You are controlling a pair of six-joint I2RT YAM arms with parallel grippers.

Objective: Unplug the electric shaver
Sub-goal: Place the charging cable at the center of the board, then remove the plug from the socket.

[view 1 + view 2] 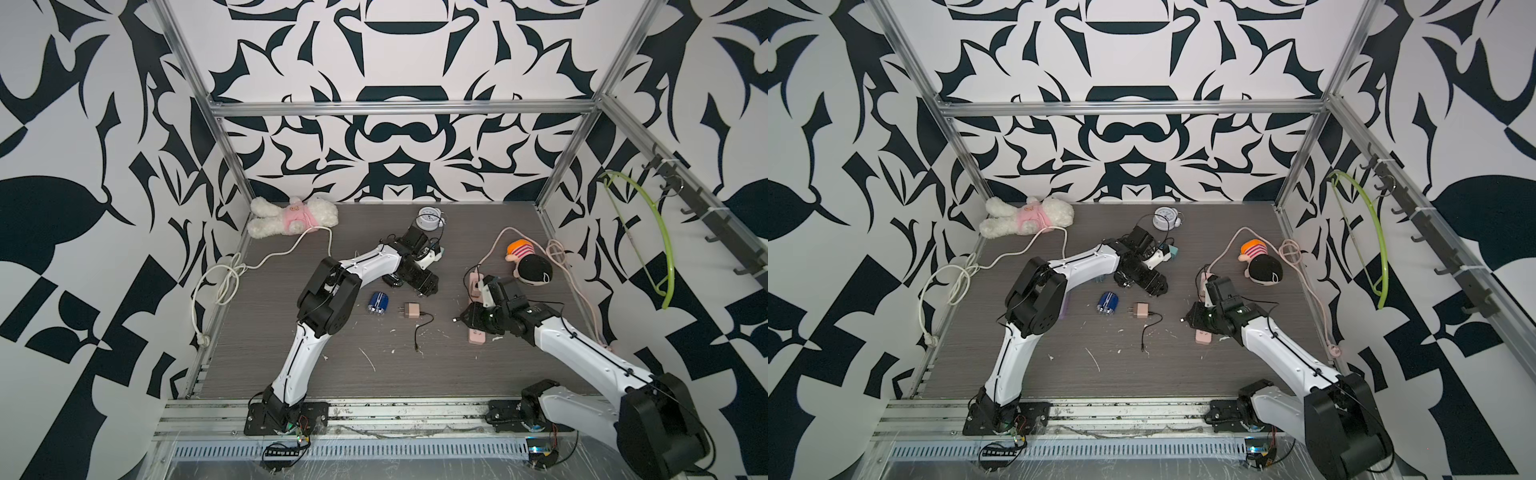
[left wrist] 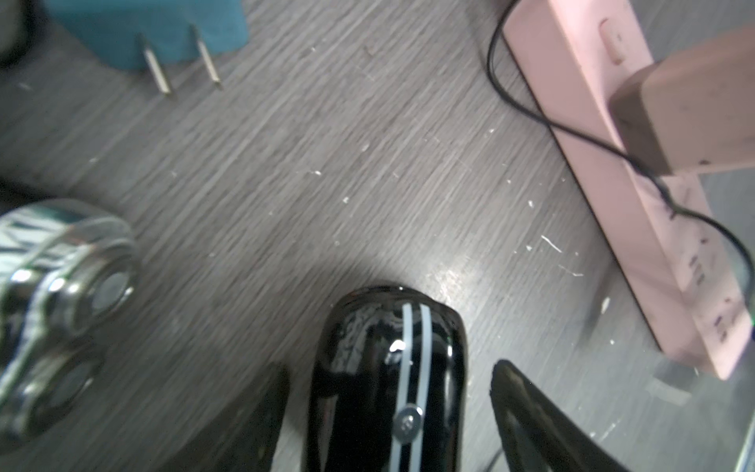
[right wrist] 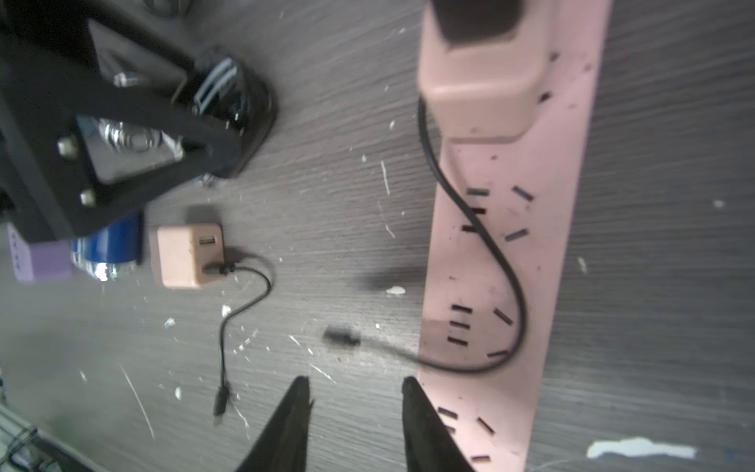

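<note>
Nearest you, the right pincer point(image 3: 355, 382) hangs released above the table point(image 1: 374, 374), its fingers apart, one of them over the edge of the pink strip point(image 3: 510, 265). Just ahead of it the plug point(image 3: 341, 337) of the black cable point(image 3: 506, 261) lies loose on the table. The cable loops back across the strip to an adapter point(image 3: 482, 94) seated in it. Farther out, a second adapter point(image 1: 412, 311) and a blue item point(image 1: 377, 306) lie side by side. Beyond them your left pincer point(image 2: 388, 365) stands released around the black shaver point(image 2: 388, 327), with a gap on each side. The shaver rests on the table, well apart from the plug.
</note>
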